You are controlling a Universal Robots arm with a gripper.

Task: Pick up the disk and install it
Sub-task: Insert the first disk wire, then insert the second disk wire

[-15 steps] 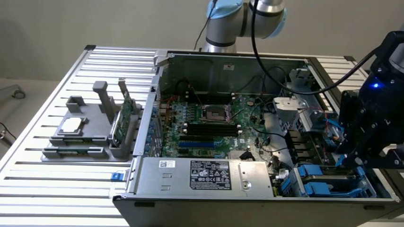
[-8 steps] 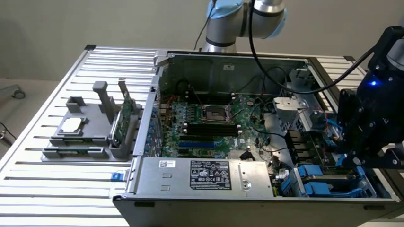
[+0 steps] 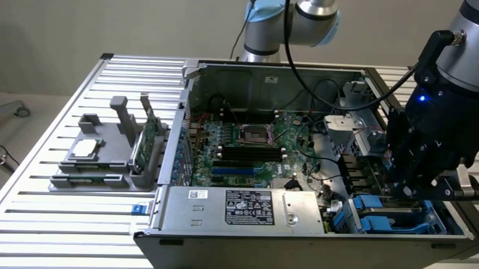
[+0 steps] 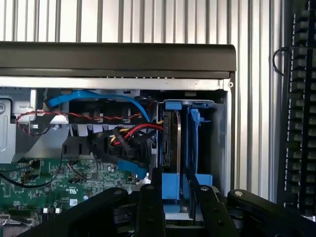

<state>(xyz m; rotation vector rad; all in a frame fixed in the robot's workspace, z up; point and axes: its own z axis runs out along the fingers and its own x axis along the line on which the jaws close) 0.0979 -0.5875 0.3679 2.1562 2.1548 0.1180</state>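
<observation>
One gripper is hanging over the open PC case, its two fingers part open just above the blue frame of the one disk. The disk is standing on edge in the drive bay, at the case's corner on the exterior view's right. Off to that view's left, one grey holder is carrying one chip and one green card.

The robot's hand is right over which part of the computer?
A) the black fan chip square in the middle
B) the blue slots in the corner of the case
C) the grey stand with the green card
B: in the wrist view the hand sits right by the blue drive bay, where the disk stands on edge, and in the exterior view the hand hangs over that corner of the computer case.
</observation>
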